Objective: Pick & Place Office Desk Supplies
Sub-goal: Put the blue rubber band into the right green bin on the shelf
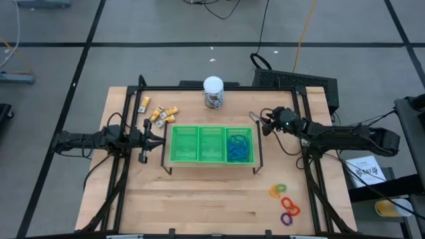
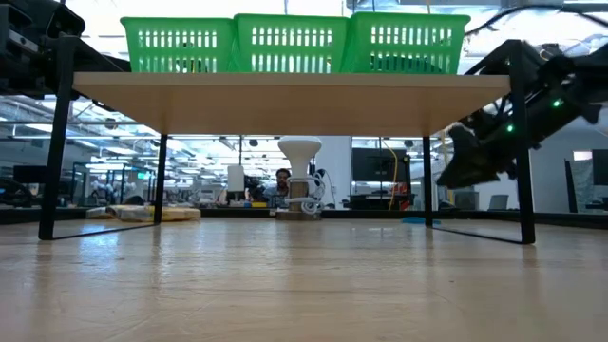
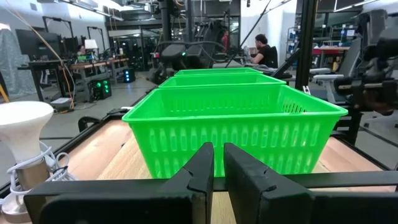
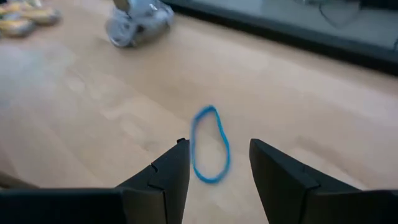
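Pale wooden tabletop (image 1: 199, 199) carries everything, so place it all from the green three-compartment tray (image 1: 212, 144) on its raised stand. Your target, a thin blue loop (image 4: 210, 144), lies flat on the wood just off the tray's right end, on the jar side. The right gripper (image 4: 217, 165) hovers over it with fingers apart, the loop showing in the gap between them. The tips do not touch the wood.

That loop is flat and limp: if you close too high, the fingers could meet over nothing; too low, and they may scrape the table or flick the band away.

More blue loops (image 1: 239, 147) already fill the tray's right compartment. Coloured rings (image 1: 285, 202) sit toward the near right corner, yellow-and-white pieces (image 1: 159, 113) and the white-topped jar (image 1: 213, 91) beyond the tray. The left gripper (image 3: 217, 165) waits closed and empty at the tray's left end.
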